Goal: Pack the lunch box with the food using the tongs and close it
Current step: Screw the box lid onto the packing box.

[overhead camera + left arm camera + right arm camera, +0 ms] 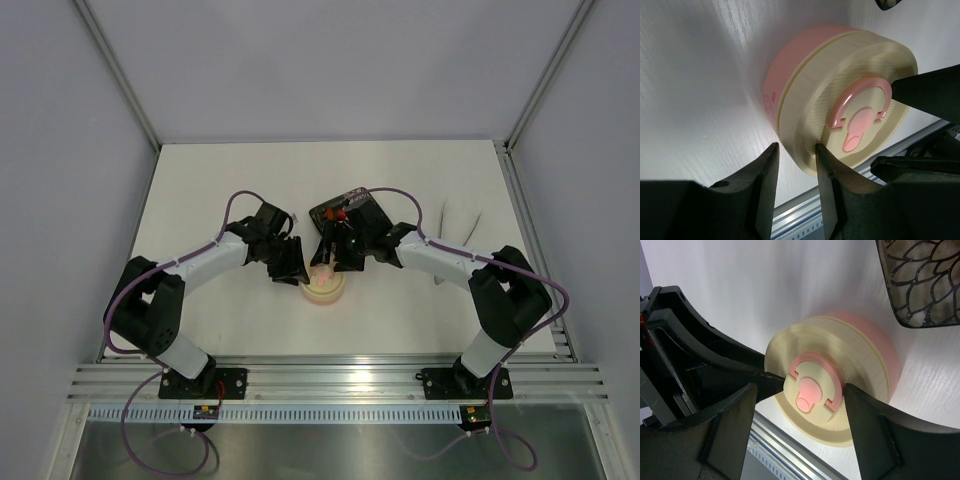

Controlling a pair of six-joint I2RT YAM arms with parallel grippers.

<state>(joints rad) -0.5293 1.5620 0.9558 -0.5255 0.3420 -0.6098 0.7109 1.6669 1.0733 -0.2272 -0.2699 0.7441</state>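
Note:
The lunch box (326, 290) stands on the table between both arms with its cream lid (815, 100) on the pink tub (771, 85). My left gripper (796, 146) is closed on the lid's near rim, one finger on the top face and the other at the side wall. My right gripper (799, 387) stands open astride the pink handle (812, 385). Its right finger (860, 415) touches the handle ring and the left one is apart. The tongs (468, 230) lie on the table to the right. The food is hidden, apart from a small red bit (342, 212) at the tray.
A black patterned tray (352, 212) sits just behind the lunch box and shows at the top right of the right wrist view (925, 280). The aluminium rail (330, 380) runs along the table's near edge. Grey walls enclose the table.

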